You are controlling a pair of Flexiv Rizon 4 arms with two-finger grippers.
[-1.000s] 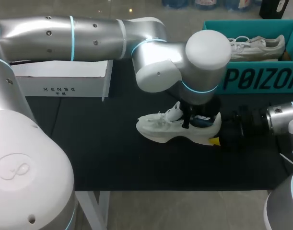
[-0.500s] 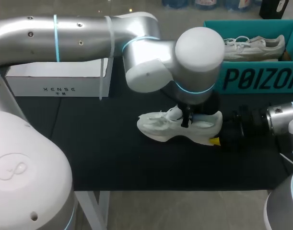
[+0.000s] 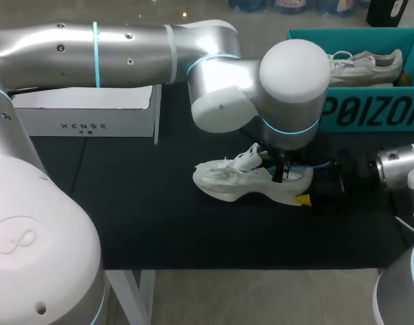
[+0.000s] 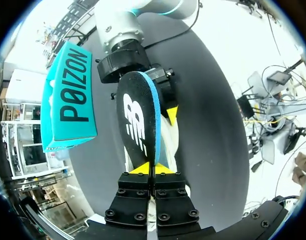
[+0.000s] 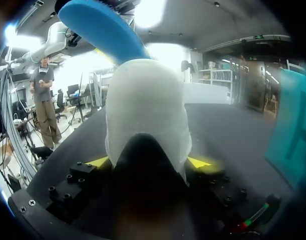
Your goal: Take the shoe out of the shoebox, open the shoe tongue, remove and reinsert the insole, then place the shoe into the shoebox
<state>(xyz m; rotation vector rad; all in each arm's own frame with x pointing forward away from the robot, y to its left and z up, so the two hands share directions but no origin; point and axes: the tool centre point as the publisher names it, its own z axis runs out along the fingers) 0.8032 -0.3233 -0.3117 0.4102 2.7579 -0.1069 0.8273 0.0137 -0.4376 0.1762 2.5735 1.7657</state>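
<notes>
Head view: the shoe [image 3: 251,184] rests sole-down on the black bench [image 3: 159,217], just in front of the teal shoebox [image 3: 369,112], where a second shoe [image 3: 362,66] lies. The left end effector [image 3: 279,175] hangs over the shoe's opening and the right end effector [image 3: 308,198] sits at its heel. Left wrist view: the left end effector [image 4: 153,169] has its yellow tips pinched together on the near end of the insole [image 4: 137,120], which stretches ahead of it above the shoe [image 4: 168,145], black face showing, blue edge alongside. Thin and light, the insole looks likely to flop and bend, so a pinch at its end seems the sound hold. Right wrist view: the right end effector [image 5: 150,162] is clamped on the heel of the shoe [image 5: 145,115], one yellow tip on each side, with the insole [image 5: 102,30] rising beyond the collar. The upper appears soft, so the firmer heel is probably the steadiest place to brace the shoe.
</notes>
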